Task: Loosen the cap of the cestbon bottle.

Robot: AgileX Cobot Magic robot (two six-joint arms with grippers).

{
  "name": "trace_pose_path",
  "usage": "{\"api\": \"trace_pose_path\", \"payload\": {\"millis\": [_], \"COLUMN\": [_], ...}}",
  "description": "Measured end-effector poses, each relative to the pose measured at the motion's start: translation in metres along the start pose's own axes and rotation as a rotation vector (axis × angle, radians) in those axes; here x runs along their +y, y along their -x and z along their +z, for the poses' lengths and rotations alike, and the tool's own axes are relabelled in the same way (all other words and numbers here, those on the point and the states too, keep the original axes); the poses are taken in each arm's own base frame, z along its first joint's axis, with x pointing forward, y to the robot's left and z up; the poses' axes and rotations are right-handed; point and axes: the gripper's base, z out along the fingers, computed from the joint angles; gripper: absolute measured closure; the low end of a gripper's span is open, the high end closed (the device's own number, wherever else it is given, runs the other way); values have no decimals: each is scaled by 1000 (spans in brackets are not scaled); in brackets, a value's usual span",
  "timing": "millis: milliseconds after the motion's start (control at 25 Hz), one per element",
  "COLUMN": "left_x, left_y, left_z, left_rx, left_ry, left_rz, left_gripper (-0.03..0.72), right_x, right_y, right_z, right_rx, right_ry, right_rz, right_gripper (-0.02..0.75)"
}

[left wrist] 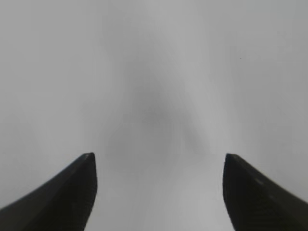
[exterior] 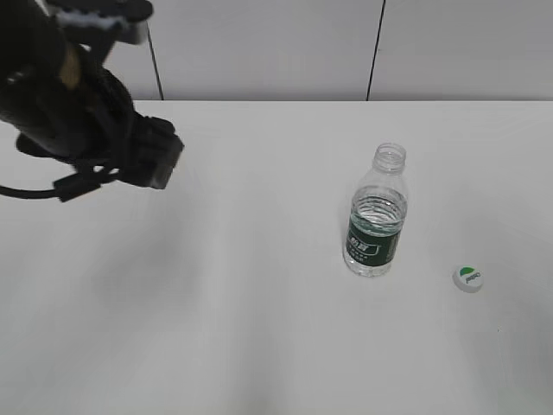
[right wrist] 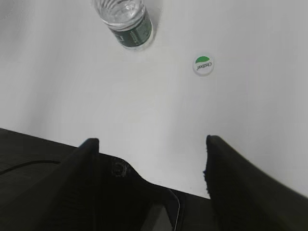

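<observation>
Both claws spread, empty: left claw [left wrist: 159, 192], right claw [right wrist: 151, 166]. Cap [exterior: 467, 278] off already, just right of bottle [exterior: 377, 216]. Neck bare; nothing left.

Clear cestbon bottle [exterior: 376, 214] is wrapped in dark green label [exterior: 373, 242] with white print; white cap [exterior: 467, 278] is marked green.
</observation>
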Motion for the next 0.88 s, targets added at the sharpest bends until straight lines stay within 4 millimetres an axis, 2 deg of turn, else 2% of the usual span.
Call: {"api": "trace_pose_path", "payload": {"millis": [80, 240, 520, 760, 880], "left_x": [8, 26, 59, 81, 89], "left_y": [-9, -41, -119, -189, -219], "left_z": [-24, -66, -129, -139, -141], "left_rx": [-46, -124, -300, -315, -358], "left_ry": [-22, -66, -190, -221, -256], "left_rz": [2, -3, 10, -9, -32], "left_gripper": [82, 101, 104, 104, 104], "right_x": [2, 4, 6, 6, 3], "right_y": [-9, -22, -53, -81, -102], "right_z": [-17, -37, -65, -84, -73], "right_rx": [-62, -140, -201, -312, -317], "right_ry": [7, 14, 23, 31, 31], "right_rz": [-12, -25, -46, -64, -64], "right_gripper": [220, 220, 220, 220, 220]}}
